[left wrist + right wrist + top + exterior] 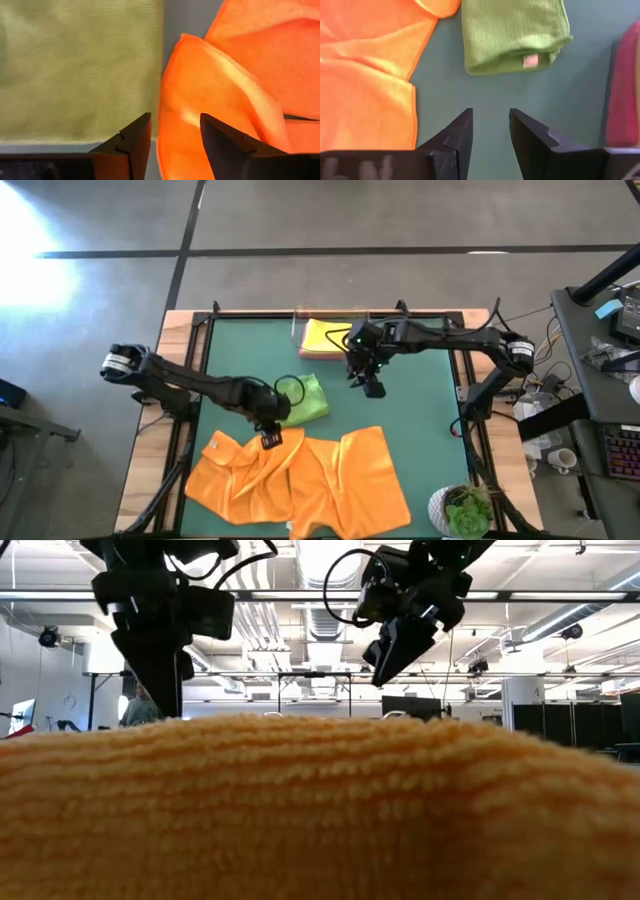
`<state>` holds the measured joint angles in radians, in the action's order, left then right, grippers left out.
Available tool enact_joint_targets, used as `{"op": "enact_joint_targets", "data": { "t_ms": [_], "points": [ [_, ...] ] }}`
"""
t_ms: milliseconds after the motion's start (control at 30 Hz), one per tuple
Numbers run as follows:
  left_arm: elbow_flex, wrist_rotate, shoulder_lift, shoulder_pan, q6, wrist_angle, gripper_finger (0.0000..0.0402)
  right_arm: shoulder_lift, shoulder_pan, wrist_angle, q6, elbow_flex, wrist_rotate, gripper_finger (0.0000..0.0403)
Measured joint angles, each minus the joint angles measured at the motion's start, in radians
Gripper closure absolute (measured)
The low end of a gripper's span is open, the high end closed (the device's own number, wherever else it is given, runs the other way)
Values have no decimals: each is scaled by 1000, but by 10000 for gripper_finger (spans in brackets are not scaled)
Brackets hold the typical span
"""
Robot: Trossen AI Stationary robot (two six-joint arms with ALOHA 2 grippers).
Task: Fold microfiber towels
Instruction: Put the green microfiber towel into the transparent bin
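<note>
Now the left pincer [270,439] gapes over an orange towel [300,480]; right pincer [372,388] open.

Bright orange microfiber towels [300,480] lie crumpled beneath the black left gripper [270,438], a plain lime-green folded cloth [308,398] just beside it. Near the black right gripper [372,387]: yellow cloth [325,337], pink cloth [622,90], dark green table mat [420,420].
</note>
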<state>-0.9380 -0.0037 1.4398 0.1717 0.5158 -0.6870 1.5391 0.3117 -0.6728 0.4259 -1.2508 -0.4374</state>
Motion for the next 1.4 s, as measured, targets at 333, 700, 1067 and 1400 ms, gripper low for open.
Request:
{"op": "enact_joint_targets", "data": {
  "t_ms": [333, 700, 1067, 1400],
  "points": [
    [7, -81, 108, 25, -7, 4, 247, 5, -68, 89, -38, 43, 0, 284],
    [10, -37, 64, 211, 55, 22, 247, 33, -117, 96, -143, 43, 71, 284],
    [73, 30, 150, 331, 162, 198, 247, 33, -120, 129, -237, 34, 72, 284],
    [76, 116, 194, 481, 277, 328, 247, 33, -120, 132, -287, 34, 72, 284]
  ]
}}
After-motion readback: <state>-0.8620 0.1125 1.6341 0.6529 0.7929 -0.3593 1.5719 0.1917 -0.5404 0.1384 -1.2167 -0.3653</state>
